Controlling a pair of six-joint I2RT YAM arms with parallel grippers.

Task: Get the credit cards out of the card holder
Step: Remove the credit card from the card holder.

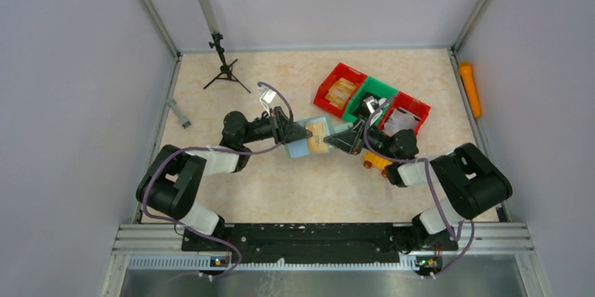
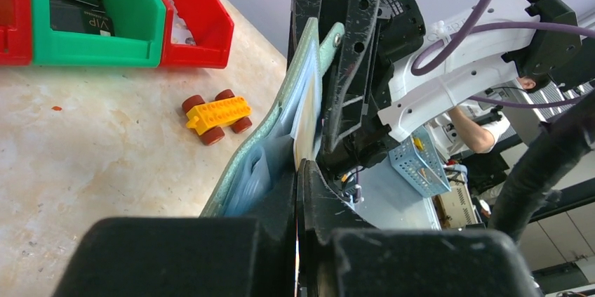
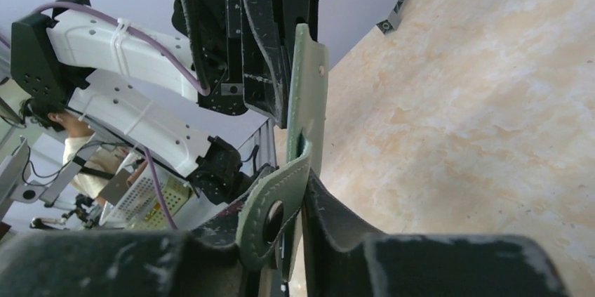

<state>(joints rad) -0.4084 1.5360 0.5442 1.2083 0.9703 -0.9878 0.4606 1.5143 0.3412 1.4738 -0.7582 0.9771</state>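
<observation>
Card holder (image 1: 300, 147): open, pale inner face turned up to the overhead camera. It spans the gap between the two sets of fingertips, long axis running from the left fingers (image 2: 210, 255) across to the right fingers (image 3: 351, 241).

Tab (image 3: 272, 218) with its snap: at the right-finger end, pointing back into the right gripper (image 3: 295, 199).

Credit card (image 1: 321, 141): tan-orange, sits in the half nearer the right fingers. Seen edge-on from the left wrist as a pale strip inside the grey-green cover.

Left gripper (image 1: 303, 133): fingers clenched tight on the credit card's near edge.

Right gripper: tab and holder edge lie between its fingers. Whether they press on it or stand loose, cannot tell.

The holder clears the table (image 1: 295, 192).

Toy car (image 1: 377, 162): yellow, dark red wheels, on the table just behind the right fingers, apart from the holder.

Bins, beyond the right fingers, in a row: red (image 1: 339, 88), green (image 1: 370, 98), red (image 1: 409, 111).

Small tripod (image 1: 223, 65): well beyond the left fingers, near the far-left corner.
</observation>
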